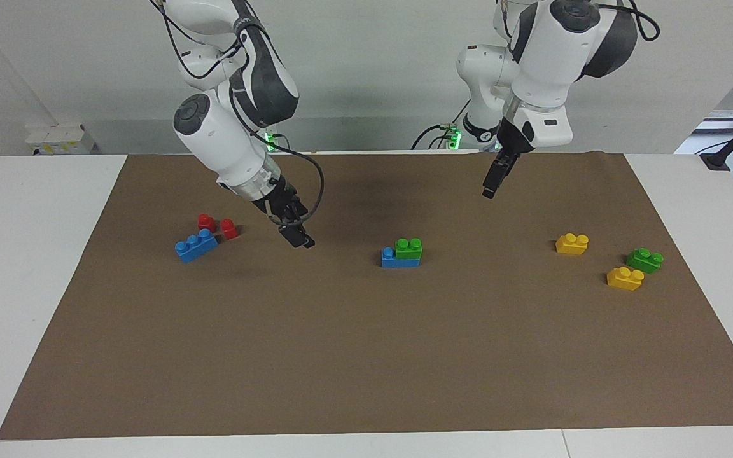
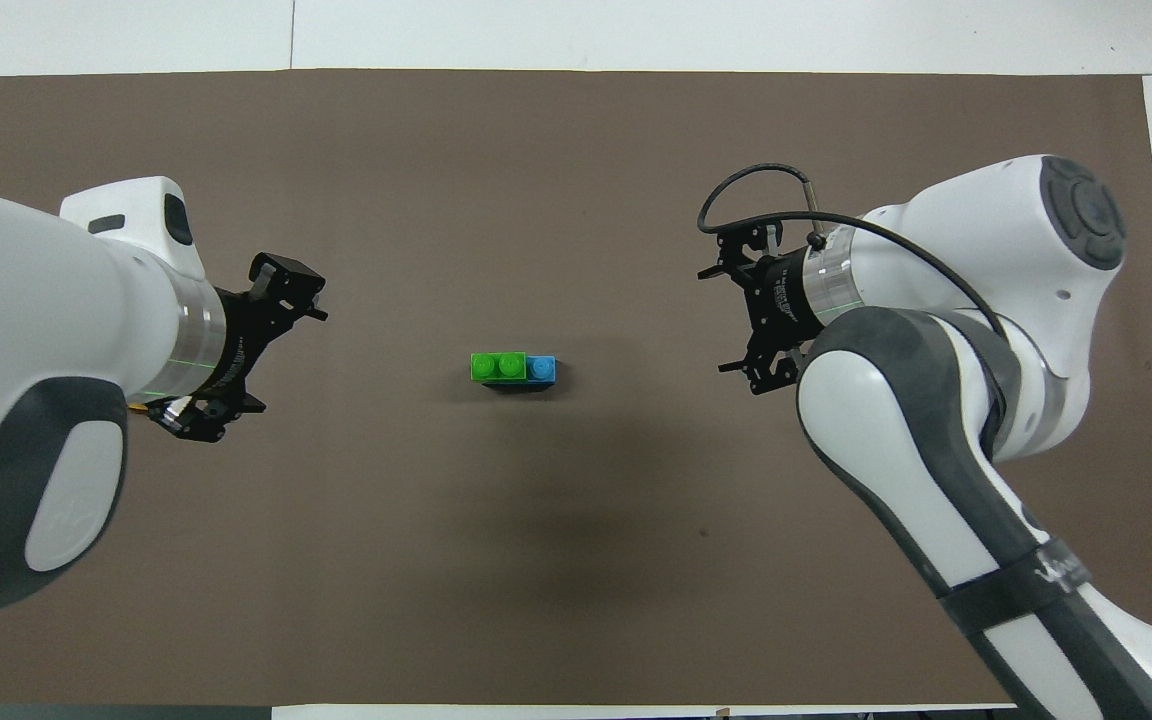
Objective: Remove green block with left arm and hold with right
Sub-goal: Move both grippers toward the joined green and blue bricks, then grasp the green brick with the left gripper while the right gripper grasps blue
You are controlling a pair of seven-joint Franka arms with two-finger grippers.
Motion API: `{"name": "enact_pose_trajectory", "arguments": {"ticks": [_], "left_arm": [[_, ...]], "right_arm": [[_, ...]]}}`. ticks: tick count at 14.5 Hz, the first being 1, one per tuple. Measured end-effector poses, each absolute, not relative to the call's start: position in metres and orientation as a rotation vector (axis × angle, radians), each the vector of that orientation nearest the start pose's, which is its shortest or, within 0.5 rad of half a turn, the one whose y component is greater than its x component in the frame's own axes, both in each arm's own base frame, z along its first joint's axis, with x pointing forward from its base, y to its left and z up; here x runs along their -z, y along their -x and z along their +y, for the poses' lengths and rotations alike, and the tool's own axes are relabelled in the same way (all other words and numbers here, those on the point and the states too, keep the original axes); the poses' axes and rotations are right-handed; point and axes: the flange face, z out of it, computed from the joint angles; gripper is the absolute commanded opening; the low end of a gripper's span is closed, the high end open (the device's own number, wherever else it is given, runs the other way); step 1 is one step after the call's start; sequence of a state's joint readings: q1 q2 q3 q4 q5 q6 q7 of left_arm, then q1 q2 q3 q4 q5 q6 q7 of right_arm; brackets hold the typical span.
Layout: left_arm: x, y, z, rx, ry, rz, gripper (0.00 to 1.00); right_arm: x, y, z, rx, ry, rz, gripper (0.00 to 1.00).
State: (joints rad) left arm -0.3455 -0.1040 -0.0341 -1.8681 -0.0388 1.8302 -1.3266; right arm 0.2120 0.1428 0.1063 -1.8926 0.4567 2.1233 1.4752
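Green block [image 1: 409, 248] stacked on blue brick [image 1: 399, 257], mid-mat, studs up, untouched.
Right gripper [image 1: 296, 236] and left gripper [image 1: 492, 181] both raised over mat [image 1: 366, 356], holding nothing; fingers fully open. Long axis running arm-to-arm along table. Likely risk: blue brick lifting along if unpinned, or grabbing loose green lookalike [image 1: 644, 260] near yellow bricks [image 1: 572, 243].

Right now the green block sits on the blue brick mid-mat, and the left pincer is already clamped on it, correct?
Not quite. The green block does sit on the blue brick mid-mat, but the left pincer is not on it: the facing view shows it hanging in the air, well apart from the block.
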Motion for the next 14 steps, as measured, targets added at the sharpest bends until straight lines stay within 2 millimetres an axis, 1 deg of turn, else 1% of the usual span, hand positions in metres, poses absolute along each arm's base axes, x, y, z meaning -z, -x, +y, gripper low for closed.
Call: {"name": "enact_pose_trajectory", "arguments": {"ticks": [2, 3, 6, 8, 11, 14], "left_arm": [[-0.546, -0.489, -0.222, 0.022, 2.765, -1.647, 1.00], [-0.538, -0.485, -0.232, 0.018, 2.726, -1.715, 1.00], [-0.509, -0.477, -0.261, -0.004, 2.603, -1.885, 1.00], [-0.487, -0.481, -0.277, -0.011, 2.502, -2.010, 1.00], [-0.455, -0.492, -0.288, -0.002, 2.358, -2.168, 1.00], [-0.426, -0.499, -0.298, 0.003, 2.250, -2.260, 1.00]], "right_arm": [[-0.422, -0.568, 0.226, -0.419, 2.081, 1.832, 1.00], [-0.414, -0.568, 0.232, -0.437, 2.066, 1.840, 1.00], [-0.392, -0.566, 0.252, -0.441, 2.070, 1.835, 0.99], [-0.374, -0.562, 0.271, -0.440, 2.083, 1.835, 0.99], [-0.346, -0.557, 0.295, -0.443, 2.080, 1.833, 0.99], [-0.328, -0.552, 0.312, -0.470, 2.055, 1.841, 0.99]]}}
